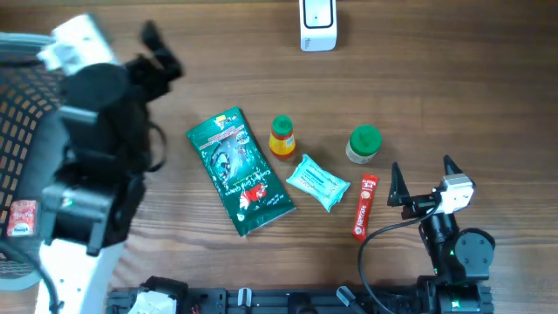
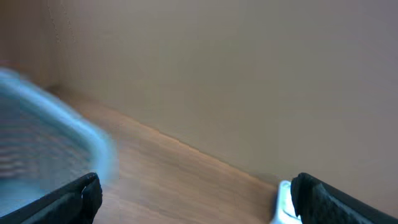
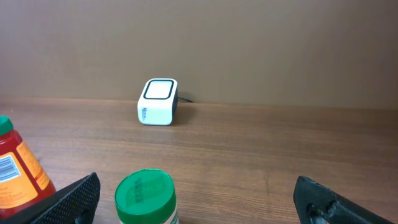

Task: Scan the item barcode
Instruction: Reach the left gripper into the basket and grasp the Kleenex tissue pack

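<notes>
We see the scanner (image 1: 318,26), a small white box, at the far edge of the desk (image 1: 436,70), with nothing touching it. The items lie in a loose row nearer to us, well apart from it. A green pouch (image 1: 240,170) is on the left, and a bottle (image 1: 282,136) with an orange label stands just beside its far right corner. To the right come a pale wipes pack (image 1: 317,182), a green-lidded jar (image 1: 364,145) and a red sachet (image 1: 365,207).

The right tool (image 1: 422,166) stands wide and holds nothing. It sits low at the near right, just right of the sachet, touching no item. In its wrist view the jar (image 3: 146,198) stands close in front, in line with the scanner (image 3: 157,101) behind it, and the bottle (image 3: 15,171) is at the left edge.

The left tool (image 1: 159,51) is spread wide too, empty and blurred, at the far left beside a mesh basket (image 1: 26,105).
</notes>
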Available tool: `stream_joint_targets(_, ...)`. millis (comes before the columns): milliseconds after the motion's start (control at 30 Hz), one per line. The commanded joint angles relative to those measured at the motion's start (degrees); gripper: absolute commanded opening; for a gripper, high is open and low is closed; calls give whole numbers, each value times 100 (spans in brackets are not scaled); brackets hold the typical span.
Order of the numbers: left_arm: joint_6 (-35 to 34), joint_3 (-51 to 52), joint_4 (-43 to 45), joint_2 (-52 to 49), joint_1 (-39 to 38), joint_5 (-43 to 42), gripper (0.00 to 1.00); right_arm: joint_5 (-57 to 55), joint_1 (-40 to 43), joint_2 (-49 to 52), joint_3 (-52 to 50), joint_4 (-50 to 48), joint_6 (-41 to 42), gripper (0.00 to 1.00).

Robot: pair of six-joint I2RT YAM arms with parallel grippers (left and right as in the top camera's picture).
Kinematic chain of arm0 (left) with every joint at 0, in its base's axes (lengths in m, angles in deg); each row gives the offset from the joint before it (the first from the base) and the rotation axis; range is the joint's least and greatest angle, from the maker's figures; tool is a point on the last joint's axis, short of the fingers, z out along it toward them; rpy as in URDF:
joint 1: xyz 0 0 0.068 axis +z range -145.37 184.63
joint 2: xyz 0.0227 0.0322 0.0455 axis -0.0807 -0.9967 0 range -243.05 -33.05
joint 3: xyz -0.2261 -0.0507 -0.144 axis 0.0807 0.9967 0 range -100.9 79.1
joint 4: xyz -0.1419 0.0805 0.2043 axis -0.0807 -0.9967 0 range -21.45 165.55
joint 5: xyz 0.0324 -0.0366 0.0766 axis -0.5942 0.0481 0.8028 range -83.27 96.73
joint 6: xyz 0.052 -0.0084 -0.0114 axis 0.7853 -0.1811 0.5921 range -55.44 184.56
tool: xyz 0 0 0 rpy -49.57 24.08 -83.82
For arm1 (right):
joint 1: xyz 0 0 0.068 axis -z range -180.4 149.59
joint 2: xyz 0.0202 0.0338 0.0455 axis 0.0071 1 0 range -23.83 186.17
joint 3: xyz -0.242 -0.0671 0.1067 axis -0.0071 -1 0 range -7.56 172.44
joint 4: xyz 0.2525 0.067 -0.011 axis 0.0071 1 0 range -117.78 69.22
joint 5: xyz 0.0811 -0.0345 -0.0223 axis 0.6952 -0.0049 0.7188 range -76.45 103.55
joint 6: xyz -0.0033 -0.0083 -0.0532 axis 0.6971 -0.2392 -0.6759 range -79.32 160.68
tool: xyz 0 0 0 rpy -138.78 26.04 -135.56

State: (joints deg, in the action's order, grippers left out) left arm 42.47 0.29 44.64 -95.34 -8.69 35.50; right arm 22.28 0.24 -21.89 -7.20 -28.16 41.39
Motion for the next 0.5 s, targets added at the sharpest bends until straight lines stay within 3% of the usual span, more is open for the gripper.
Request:
stream_joint_targets(0,-758,-109,-420,122,1373,-9,100,-15,7,-26,-7,-20,-68,100)
stream_joint_targets(233,-1794,-103,-2218,-566,3731,-264,100,-15,7,-26,-7,-17,-70,100)
stream_joint_targets(467,-2129,-87,-2706,-1969,4771,-728,100,-15,7,-26,-7,-17,-68,100)
